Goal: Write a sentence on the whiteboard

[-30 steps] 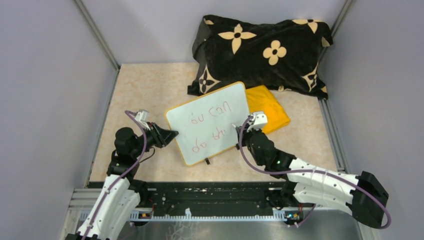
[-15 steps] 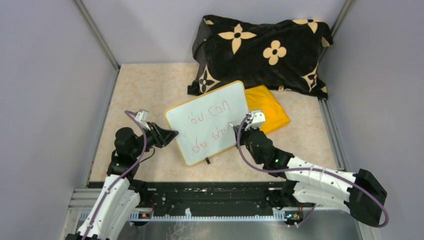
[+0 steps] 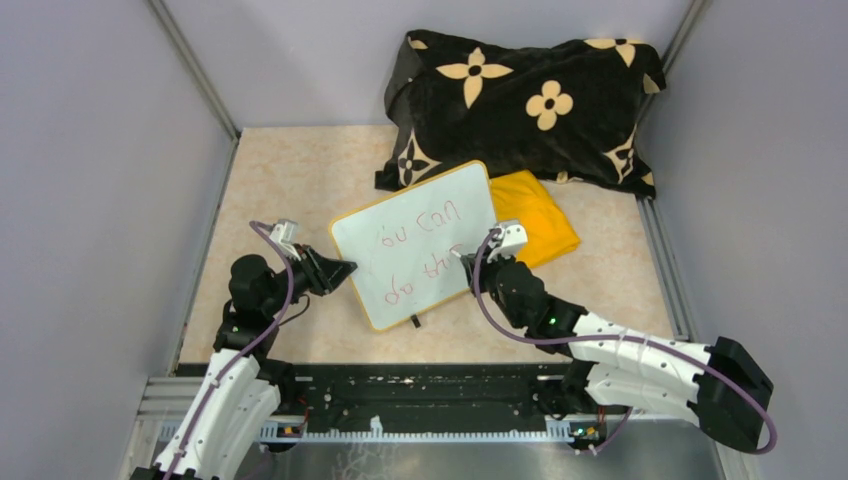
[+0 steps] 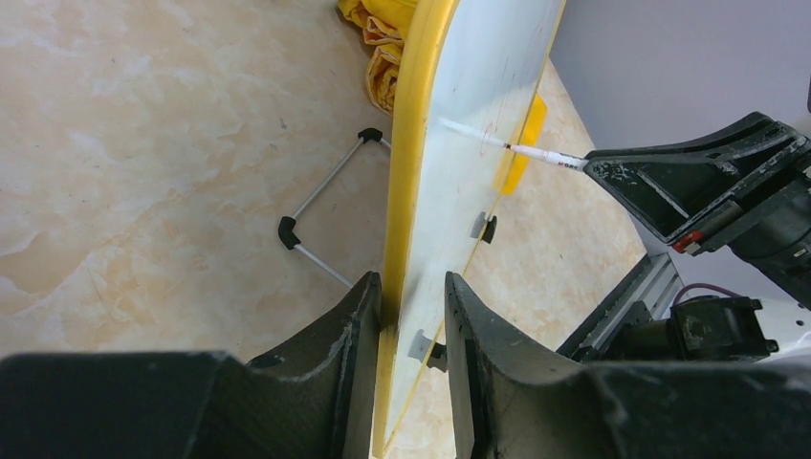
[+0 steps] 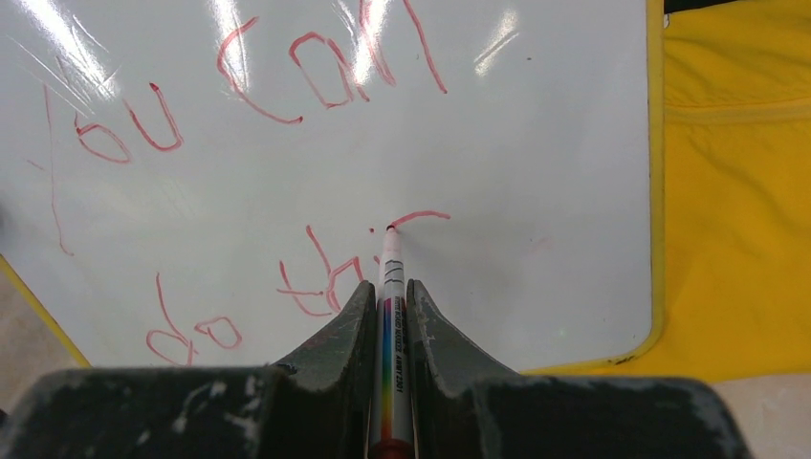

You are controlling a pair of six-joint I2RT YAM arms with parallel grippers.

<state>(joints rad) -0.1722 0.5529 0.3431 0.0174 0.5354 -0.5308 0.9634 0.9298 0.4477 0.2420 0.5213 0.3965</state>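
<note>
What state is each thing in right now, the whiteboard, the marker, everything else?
whiteboard, propped up tilted, left edge clamped.
sentence, unfinished, second line partway written.
marker, uncapped, tip touching the whiteboard.
left fingers, shut on the whiteboard's edge.
right fingers, shut on the marker.
yellow cloth, folded, lying beside the whiteboard.
pillow, lying at the back.

The whiteboard (image 5: 536, 143) carries the sentence (image 5: 325, 277) in red handwriting: "You can" on the upper line, "do thi" below it, with one further stroke beside that. The marker (image 5: 390, 287) has tiny print along its barrel, too small to read.
</note>
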